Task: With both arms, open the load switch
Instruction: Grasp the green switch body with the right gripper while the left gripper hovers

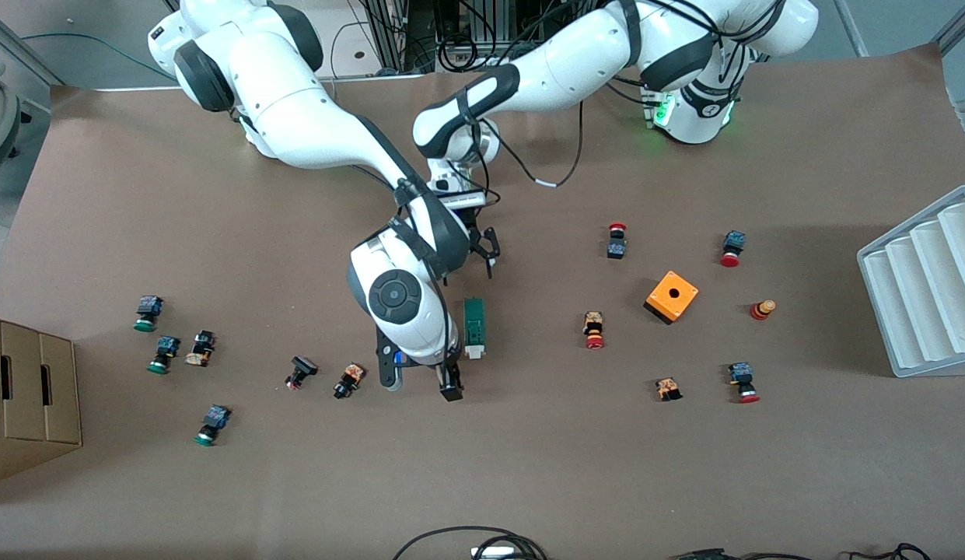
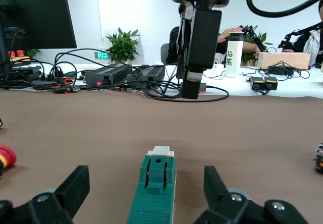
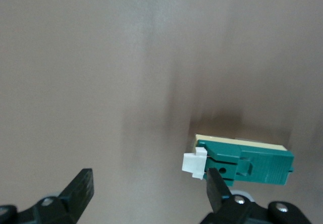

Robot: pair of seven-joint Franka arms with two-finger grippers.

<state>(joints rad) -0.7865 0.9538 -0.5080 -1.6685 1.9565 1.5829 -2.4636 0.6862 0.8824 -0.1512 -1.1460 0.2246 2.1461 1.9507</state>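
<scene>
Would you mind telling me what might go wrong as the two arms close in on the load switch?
1. The right claw is offset beside the load switch, one finger by its white lever; closing could push the switch aside.
2. The left claw is lined up short of the loose switch, so uneven contact may twist it.
3. Both arms crowd together and might collide.

brown table (image 1: pixel 529 467), white wall (image 2: pixel 146 12), potted plant (image 2: pixel 122 45)

An orange box (image 1: pixel 672 296) with a hole sits on the brown worktop (image 1: pixel 529 467) among scattered red-capped push-buttons (image 1: pixel 617 240) toward the left arm's end. Green-capped push-buttons (image 1: pixel 148 313) lie toward the right arm's end, near a cardboard box (image 1: pixel 27 397). A grey ribbed tray (image 1: pixel 925 284) rests at the left arm's edge.
</scene>
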